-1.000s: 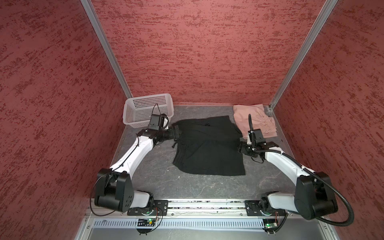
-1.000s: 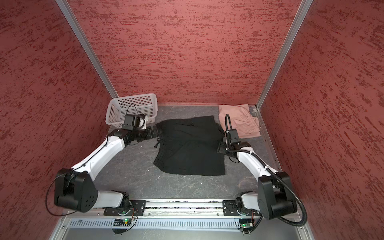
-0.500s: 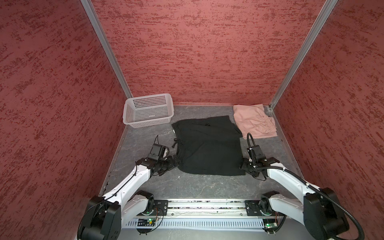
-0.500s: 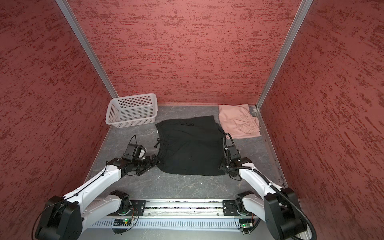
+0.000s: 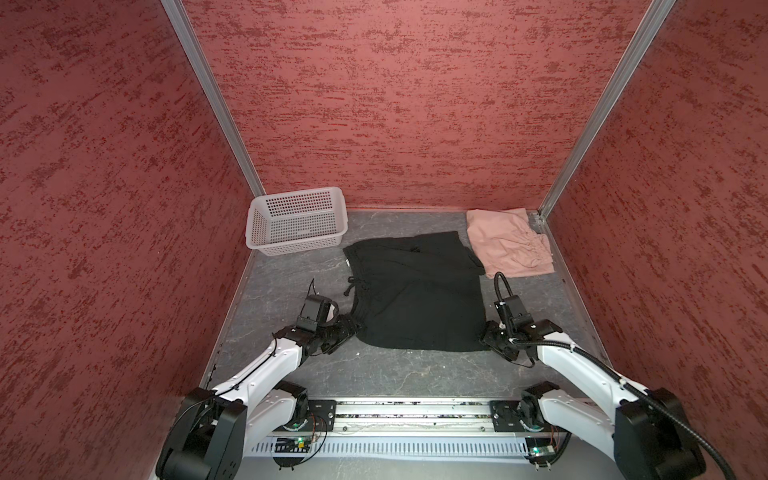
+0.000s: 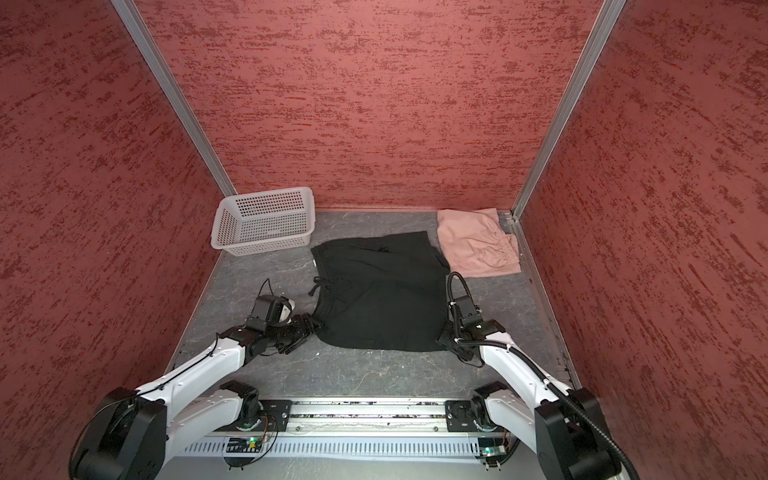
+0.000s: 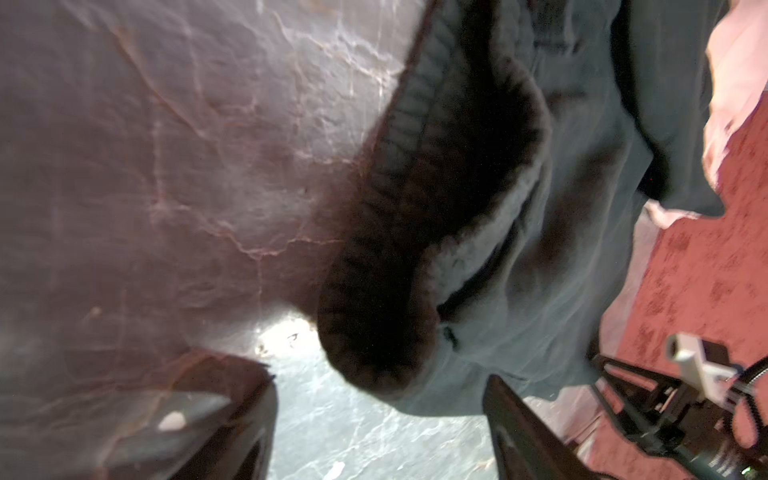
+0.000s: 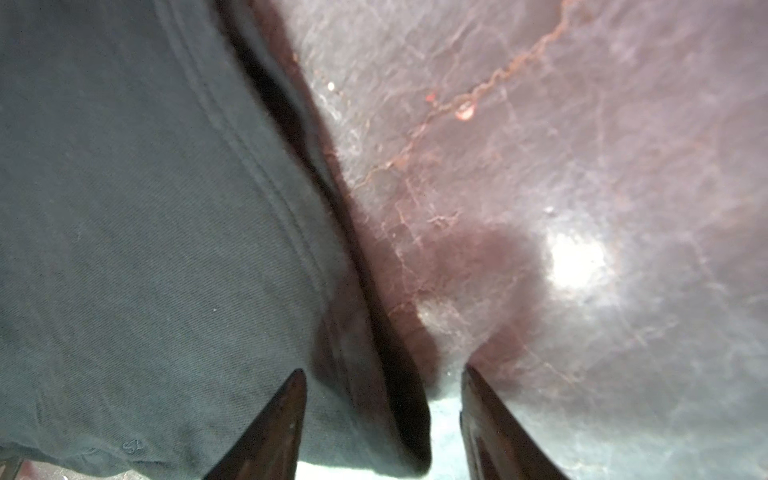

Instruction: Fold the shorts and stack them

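- Black shorts (image 5: pixel 415 299) are lying flat on the table (image 5: pixel 415 374), with pink shorts (image 5: pixel 509 245) sitting at its far right corner.
- Left fingers (image 7: pixel 523 440) are standing open at the black waistband's near corner.
- Right fingers (image 8: pixel 274 428) are standing open, straddling the black hem's edge.

A lab robot cell is indicated: a grey tabletop (image 5: pixel 415 374) is enclosed by red panels (image 5: pixel 395 104) on aluminium posts (image 5: pixel 212 95), and a mounting rail (image 5: pixel 415 415) is fixed along its near edge.
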Robot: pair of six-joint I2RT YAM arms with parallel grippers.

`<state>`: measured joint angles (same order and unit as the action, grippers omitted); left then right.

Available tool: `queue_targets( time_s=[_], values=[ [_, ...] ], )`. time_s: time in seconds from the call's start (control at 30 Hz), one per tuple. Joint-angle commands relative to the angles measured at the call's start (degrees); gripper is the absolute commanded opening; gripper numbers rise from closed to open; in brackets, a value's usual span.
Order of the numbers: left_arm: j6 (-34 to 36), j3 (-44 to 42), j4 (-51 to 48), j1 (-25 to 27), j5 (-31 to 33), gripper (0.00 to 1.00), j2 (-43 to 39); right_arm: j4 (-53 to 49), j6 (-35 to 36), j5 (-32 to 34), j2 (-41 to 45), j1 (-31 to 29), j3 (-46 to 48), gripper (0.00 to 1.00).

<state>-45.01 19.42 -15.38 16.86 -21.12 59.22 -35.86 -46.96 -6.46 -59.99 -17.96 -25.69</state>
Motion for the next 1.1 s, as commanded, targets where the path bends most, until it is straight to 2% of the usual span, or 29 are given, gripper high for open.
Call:
queue_targets(
  time_s=[0.0,0.07,0.13,0.27,0.33,0.37,0.43,0.5,0.6,0.7,0.93,1.07],
  values=[
    [-1.03,-2.22,3.93,0.49,1.08,0.75,0.61,-2.62,-1.44,1.08,0.11,-0.59,-0.45,0.46],
    [-0.73,-2.13,4.47,0.54,2.10,0.74,1.13,-1.75,-1.33,0.72,0.22,-0.66,-0.41,0.26],
    [-0.11,-1.52,4.48,0.50,2.74,0.74,1.66,-0.90,-1.43,0.31,0.05,-0.68,-0.25,0.21],
    [0.56,-0.55,4.91,0.54,3.34,0.73,2.29,0.86,-1.41,-0.20,-1.02,-0.76,-0.39,0.00],
    [1.34,0.03,4.46,0.45,3.99,0.68,2.77,0.13,-0.94,0.32,-1.57,-0.77,-1.20,0.00],
    [1.96,0.49,3.99,0.39,4.50,0.60,3.18,-0.93,-0.37,0.83,-1.75,-0.74,-2.03,0.00],
    [3.80,1.63,3.31,0.11,5.02,0.28,4.57,-3.16,0.40,2.37,-1.59,-0.71,-3.78,0.00],
    [4.89,3.22,1.63,-0.20,6.63,0.14,6.46,-3.27,1.13,2.96,-1.19,-0.75,-5.05,0.00],
    [6.08,5.48,-0.37,-0.16,6.41,0.00,8.25,-3.64,2.22,3.35,-1.99,-0.76,-7.34,0.00],
    [5.90,7.93,-6.34,0.50,6.09,0.00,6.28,-5.68,4.03,3.87,-2.55,-0.75,-9.47,0.00],
    [3.17,15.11,-32.15,0.90,8.93,0.00,-7.41,-14.54,5.45,7.39,3.89,-0.76,-17.02,0.00],
    [0.68,17.29,-37.46,0.72,6.89,0.00,-12.01,-17.10,6.08,8.83,4.97,-0.76,-21.43,0.00]
  ],
)
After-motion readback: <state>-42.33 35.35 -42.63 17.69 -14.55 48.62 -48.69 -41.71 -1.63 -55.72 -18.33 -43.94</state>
